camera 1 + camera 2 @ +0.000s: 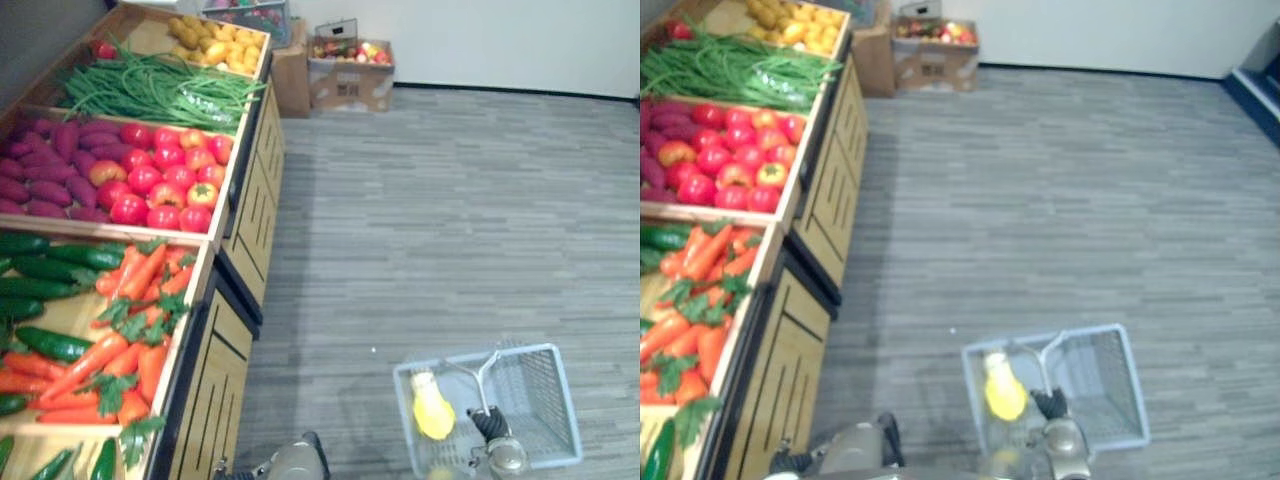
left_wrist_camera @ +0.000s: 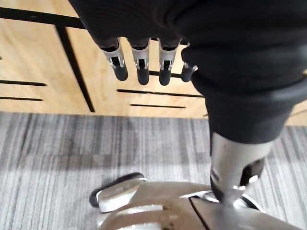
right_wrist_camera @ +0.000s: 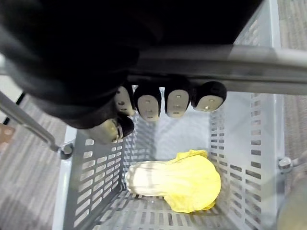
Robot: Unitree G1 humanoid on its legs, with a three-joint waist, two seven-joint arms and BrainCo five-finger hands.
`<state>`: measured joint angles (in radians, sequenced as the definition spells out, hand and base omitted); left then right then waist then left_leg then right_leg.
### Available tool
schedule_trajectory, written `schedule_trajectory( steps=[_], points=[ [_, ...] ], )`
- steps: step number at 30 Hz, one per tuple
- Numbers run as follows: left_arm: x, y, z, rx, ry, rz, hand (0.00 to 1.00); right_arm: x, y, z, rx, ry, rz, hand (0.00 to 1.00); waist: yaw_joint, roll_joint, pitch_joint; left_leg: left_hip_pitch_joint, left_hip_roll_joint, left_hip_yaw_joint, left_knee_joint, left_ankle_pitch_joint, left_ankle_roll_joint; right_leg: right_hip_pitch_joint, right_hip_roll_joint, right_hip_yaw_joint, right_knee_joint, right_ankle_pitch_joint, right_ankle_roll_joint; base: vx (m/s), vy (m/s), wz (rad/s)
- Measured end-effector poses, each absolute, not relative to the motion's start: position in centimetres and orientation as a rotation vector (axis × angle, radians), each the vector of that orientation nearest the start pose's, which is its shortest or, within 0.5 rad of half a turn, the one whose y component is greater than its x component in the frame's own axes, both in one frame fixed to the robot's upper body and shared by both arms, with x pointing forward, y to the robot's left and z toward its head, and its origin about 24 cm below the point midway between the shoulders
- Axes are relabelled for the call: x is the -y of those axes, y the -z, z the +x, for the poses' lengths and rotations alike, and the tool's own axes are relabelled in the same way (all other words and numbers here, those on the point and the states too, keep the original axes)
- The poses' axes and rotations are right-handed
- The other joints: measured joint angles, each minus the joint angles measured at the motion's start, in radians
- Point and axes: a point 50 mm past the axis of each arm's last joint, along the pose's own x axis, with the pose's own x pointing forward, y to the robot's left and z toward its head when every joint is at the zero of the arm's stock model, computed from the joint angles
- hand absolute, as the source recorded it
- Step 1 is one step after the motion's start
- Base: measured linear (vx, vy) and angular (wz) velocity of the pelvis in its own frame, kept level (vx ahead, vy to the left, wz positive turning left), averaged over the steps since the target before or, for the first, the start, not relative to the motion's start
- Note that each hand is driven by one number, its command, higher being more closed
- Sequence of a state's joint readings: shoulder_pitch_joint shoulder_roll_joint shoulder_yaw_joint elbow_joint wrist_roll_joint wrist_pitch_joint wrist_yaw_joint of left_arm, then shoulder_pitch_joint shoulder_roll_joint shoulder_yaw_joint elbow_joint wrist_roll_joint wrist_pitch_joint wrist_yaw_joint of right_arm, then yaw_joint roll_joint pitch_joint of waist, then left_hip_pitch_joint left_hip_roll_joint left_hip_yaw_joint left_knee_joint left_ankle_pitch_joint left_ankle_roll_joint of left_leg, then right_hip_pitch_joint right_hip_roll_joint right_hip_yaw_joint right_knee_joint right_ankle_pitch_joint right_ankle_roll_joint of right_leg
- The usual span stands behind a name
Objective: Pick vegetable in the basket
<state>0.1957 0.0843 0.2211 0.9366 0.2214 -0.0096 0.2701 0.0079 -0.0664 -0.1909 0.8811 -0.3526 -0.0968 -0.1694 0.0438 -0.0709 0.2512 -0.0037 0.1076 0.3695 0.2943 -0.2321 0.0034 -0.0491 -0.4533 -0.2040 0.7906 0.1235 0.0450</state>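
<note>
- Right hand [image 3: 96, 72]: fingers [image 3: 176, 101] are curled over the basket's metal handle [image 3: 249, 72] and the thumb is tucked below, so the grip is closed. The palm side is hidden behind the bar.
- Basket [image 1: 555, 400]: grey, slotted walls, near right above the carpet. Its near rim is in view, and it hangs from the right hand.
- Yellow vegetable [image 3: 187, 179]: lies on the basket's floor, with a pale stalk end and a yellow leafy end. It is a napa cabbage.
- Left hand [image 2: 192, 38]: fingers [image 2: 139, 64] hang straight and relaxed, holding nothing, in front of the wooden cabinet front [image 2: 38, 62].
- Display stand, left: carrots [image 1: 130, 340] and cucumbers [image 1: 50, 270] in the near crate, which is cut off at the left, and tomatoes [image 1: 165, 175] farther back.
</note>
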Motion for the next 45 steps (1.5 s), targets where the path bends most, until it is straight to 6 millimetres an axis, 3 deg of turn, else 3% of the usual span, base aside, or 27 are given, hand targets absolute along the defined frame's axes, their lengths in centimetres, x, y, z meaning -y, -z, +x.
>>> schedule_trajectory(
  steps=[1,3,5,6,8,9,10,11,12,13,14,15,16,18,19,22,24,26,29,31,34,38,45],
  points=[
    [-23.0,15.3,6.7,-1.102,-0.403,0.328,0.0,20.8,12.2,16.7,-0.761,0.185,-0.379,1.0,-0.005,0.002,0.003,0.052,-0.002,-0.018,-0.01,-0.023,0.004,-0.051,0.029,0.016,0.144,-0.109,0.028,0.34,0.078,0.36],
    [-22.9,15.3,6.6,-1.105,-0.391,0.338,0.0,20.7,11.9,17.1,-0.733,0.185,-0.378,1.0,-0.009,0.006,0.005,0.143,-0.009,-0.05,-0.05,-0.032,-0.004,-0.107,0.077,-0.041,0.18,-0.24,0.029,0.38,0.065,0.61],
    [-23.0,15.3,6.7,-1.104,-0.394,0.337,0.0,20.9,11.7,17.3,-0.721,0.196,-0.373,1.0,-0.016,0.01,0.008,0.174,-0.008,-0.107,-0.058,-0.039,-0.007,-0.156,0.114,-0.058,0.043,-0.277,0.031,0.41,-0.021,1.01],
    [-23.0,15.2,7.0,-1.093,-0.394,0.335,0.0,21.0,11.7,17.2,-0.722,0.203,-0.367,1.0,-0.018,0.015,0.011,0.182,-0.004,-0.149,-0.061,-0.039,-0.007,-0.17,0.148,-0.018,-0.069,-0.276,0.033,0.49,-0.17,1.57],
    [-22.6,14.8,8.5,-1.038,-0.393,0.322,0.0,21.7,11.7,16.9,-0.735,0.243,-0.353,1.0,-0.025,0.029,0.018,0.18,0.019,-0.265,-0.063,-0.04,-0.03,-0.172,0.235,0.178,-0.339,-0.256,0.065,0.39,-0.257,1.86],
    [-22.7,14.5,9.2,-1.007,-0.398,0.319,0.0,22.0,12.0,16.6,-0.756,0.262,-0.344,1.0,-0.025,0.022,0.014,0.169,0.024,-0.333,-0.063,-0.045,-0.065,-0.157,0.252,0.266,-0.463,-0.221,0.107,0.3,-0.282,1.8],
    [-22.8,14.4,9.4,-0.994,-0.407,0.314,0.0,22.1,12.2,16.3,-0.771,0.269,-0.338,1.0,-0.025,0.016,0.01,0.164,0.027,-0.371,-0.06,-0.055,-0.082,-0.15,0.248,0.287,-0.497,-0.204,0.123,0.46,-0.524,2.05],
    [-23.4,14.1,9.6,-0.979,-0.44,0.301,0.0,22.1,12.6,15.5,-0.803,0.276,-0.327,1.0,-0.019,-0.018,0.003,0.163,0.025,-0.446,-0.06,-0.074,-0.122,-0.13,0.232,0.301,-0.505,-0.159,0.121,0.44,-0.601,1.98],
    [-23.1,14.2,9.8,-0.983,-0.467,0.271,0.0,22.8,12.6,15.5,-0.817,0.288,-0.339,1.0,-0.013,0.012,0.005,0.161,0.068,-0.503,-0.056,-0.086,-0.16,-0.127,0.24,0.218,-0.436,-0.184,0.166,0.4,-0.605,1.99],
    [-22.7,14.4,9.4,-0.989,-0.489,0.242,0.0,23.4,12.4,15.5,-0.811,0.313,-0.348,1.0,-0.012,0.024,-0.002,0.126,0.102,-0.52,-0.053,-0.059,-0.183,-0.126,0.248,0.153,-0.412,-0.225,0.135,0.21,-0.389,1.48],
    [-22.5,14.4,9.4,-0.99,-0.499,0.232,0.0,23.9,12.2,15.8,-0.802,0.327,-0.358,1.0,-0.012,0.035,-0.007,0.107,0.119,-0.521,-0.053,-0.034,-0.182,-0.129,0.248,0.117,-0.391,-0.249,0.124,0.2,-0.442,1.6],
    [-22.2,14.5,9.3,-0.993,-0.534,0.206,0.0,24.9,11.9,15.8,-0.802,0.345,-0.382,1.0,-0.014,0.052,-0.013,0.053,0.147,-0.514,-0.064,0.041,-0.177,-0.125,0.245,0.03,-0.372,-0.284,0.095,0.2,-0.437,1.46],
    [-22.2,14.5,9.2,-0.994,-0.548,0.197,0.0,25.2,11.8,15.8,-0.802,0.35,-0.387,1.0,-0.015,0.054,-0.012,0.037,0.157,-0.506,-0.071,0.077,-0.176,-0.119,0.242,-0.006,-0.374,-0.29,0.084,0.2,-0.504,1.67],
    [-22.3,14.7,8.5,-1.024,-0.588,0.194,0.0,25.9,11.7,15.9,-0.806,0.362,-0.398,1.0,-0.012,0.055,-0.009,-0.005,0.192,-0.342,-0.107,0.228,-0.164,-0.066,0.245,-0.113,-0.427,-0.292,0.056,0.1,-0.371,1.23],
    [-22.3,14.8,8.3,-1.03,-0.591,0.197,0.0,26.1,11.7,15.9,-0.811,0.366,-0.4,1.0,-0.013,0.055,-0.009,-0.004,0.2,-0.282,-0.119,0.248,-0.16,-0.051,0.246,-0.137,-0.442,-0.291,0.048,0.07,-0.308,0.88],
    [-22.2,15.2,7.3,-1.078,-0.587,0.204,0.0,26.9,11.8,15.4,-0.834,0.391,-0.407,1.0,-0.023,0.063,-0.007,-0.002,0.191,-0.017,-0.121,0.258,-0.153,0.015,0.242,-0.255,-0.507,-0.286,0.034,0.03,-0.17,0.91],
    [-22.2,15.4,6.9,-1.101,-0.58,0.212,0.0,27.1,12.1,14.5,-0.863,0.411,-0.397,1.0,-0.026,0.065,-0.008,-0.01,0.185,0.039,-0.123,0.252,-0.134,0.042,0.234,-0.304,-0.527,-0.286,0.036,-0.02,0.004,0.78],
    [-22.0,15.7,6.1,-1.141,-0.586,0.203,0.0,27.3,12.6,13.0,-0.902,0.427,-0.387,1.0,-0.035,0.069,-0.011,-0.007,0.145,0.084,-0.169,0.256,-0.116,0.079,0.215,-0.362,-0.56,-0.276,0.055,0.0,0.095,0.95],
    [-21.9,15.8,5.3,-1.166,-0.603,0.19,0.0,27.3,12.9,12.0,-0.929,0.457,-0.356,1.0,-0.038,0.084,-0.019,-0.001,0.085,0.086,-0.269,0.282,-0.093,0.106,0.202,-0.399,-0.636,-0.227,0.098,0.02,0.143,0.49],
    [-22.0,15.9,4.6,-1.188,-0.609,0.194,0.0,26.4,13.4,11.8,-0.947,0.446,-0.333,1.0,-0.038,0.076,-0.016,0.023,0.059,0.088,-0.304,0.29,-0.087,0.144,0.204,-0.399,-0.702,-0.182,0.105,0.07,0.167,0.04],
    [-22.1,15.8,5.1,-1.179,-0.594,0.215,0.0,25.5,13.9,11.4,-0.967,0.436,-0.311,1.0,-0.04,0.076,-0.016,0.049,0.037,0.088,-0.344,0.304,-0.084,0.169,0.203,-0.4,-0.743,-0.154,0.113,0.04,0.067,0.0],
    [-22.0,15.8,5.3,-1.174,-0.584,0.223,0.0,25.2,14.0,11.1,-0.975,0.436,-0.308,1.0,-0.042,0.076,-0.016,0.088,0.034,0.084,-0.39,0.325,-0.093,0.187,0.213,-0.399,-0.743,-0.154,0.113,0.0,-0.004,-0.01],
    [-22.0,15.7,6.1,-1.152,-0.532,0.261,0.0,25.0,14.0,11.2,-0.968,0.441,-0.333,1.0,-0.045,0.071,-0.016,0.1,0.023,0.091,-0.396,0.324,-0.092,0.162,0.187,-0.373,-0.69,-0.166,0.104,-0.03,0.006,-0.06]
  ],
)
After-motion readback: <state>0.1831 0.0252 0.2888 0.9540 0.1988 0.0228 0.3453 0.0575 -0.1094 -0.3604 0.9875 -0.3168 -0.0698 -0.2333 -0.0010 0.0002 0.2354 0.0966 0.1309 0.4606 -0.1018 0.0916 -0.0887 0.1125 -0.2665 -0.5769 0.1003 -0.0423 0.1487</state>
